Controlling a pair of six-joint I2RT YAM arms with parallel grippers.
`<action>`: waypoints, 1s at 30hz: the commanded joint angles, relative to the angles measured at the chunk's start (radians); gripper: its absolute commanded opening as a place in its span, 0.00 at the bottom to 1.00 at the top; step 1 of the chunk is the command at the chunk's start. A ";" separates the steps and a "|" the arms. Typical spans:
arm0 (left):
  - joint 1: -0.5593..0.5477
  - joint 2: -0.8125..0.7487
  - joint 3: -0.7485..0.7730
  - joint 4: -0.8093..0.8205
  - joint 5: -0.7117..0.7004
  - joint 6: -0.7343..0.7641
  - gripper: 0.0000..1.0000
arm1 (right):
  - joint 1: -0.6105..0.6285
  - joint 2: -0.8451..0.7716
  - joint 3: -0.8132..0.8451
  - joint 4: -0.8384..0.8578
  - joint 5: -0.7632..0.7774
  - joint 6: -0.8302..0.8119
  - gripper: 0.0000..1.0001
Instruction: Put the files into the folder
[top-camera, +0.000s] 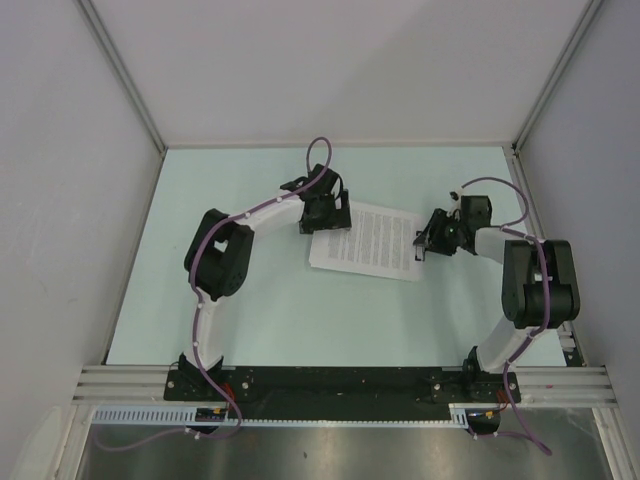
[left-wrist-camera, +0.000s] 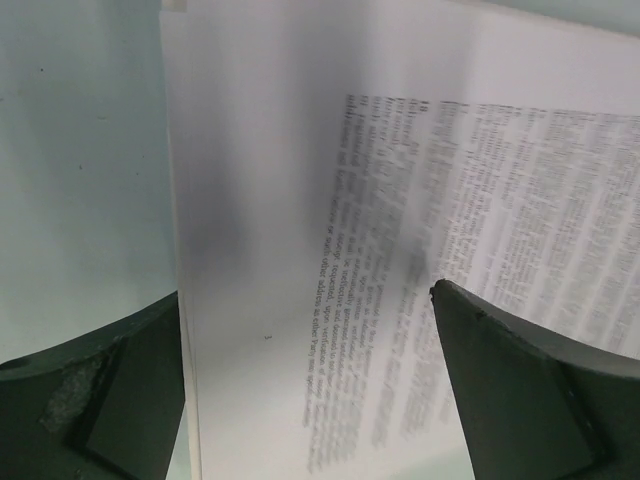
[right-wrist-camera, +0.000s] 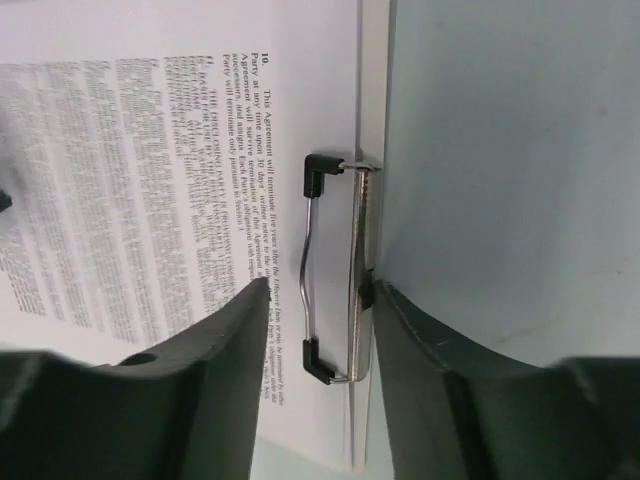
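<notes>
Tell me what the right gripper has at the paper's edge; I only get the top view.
Observer: Its wrist view shows the right gripper open, with one finger on either side of a wire clip at the edge of the printed sheet.
Operator: Give me the left side.
Observer: The left gripper is open too. It straddles an edge of the sheet, one finger over the bare table and one over the text.
Operator: Check what lies under the clip.
Observer: The clip's wire arm lies over the blank margin. I cannot tell whether it presses down.
</notes>
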 joint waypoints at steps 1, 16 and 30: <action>-0.003 -0.033 -0.010 0.048 0.067 0.008 0.99 | 0.081 0.008 0.037 -0.073 0.109 -0.003 0.58; 0.178 -0.425 -0.160 -0.120 -0.119 0.226 1.00 | 0.140 -0.114 0.247 -0.357 0.460 -0.083 0.92; 0.117 -0.856 -0.575 0.130 0.329 0.163 0.98 | 0.413 -0.272 0.215 -0.566 0.497 0.165 0.84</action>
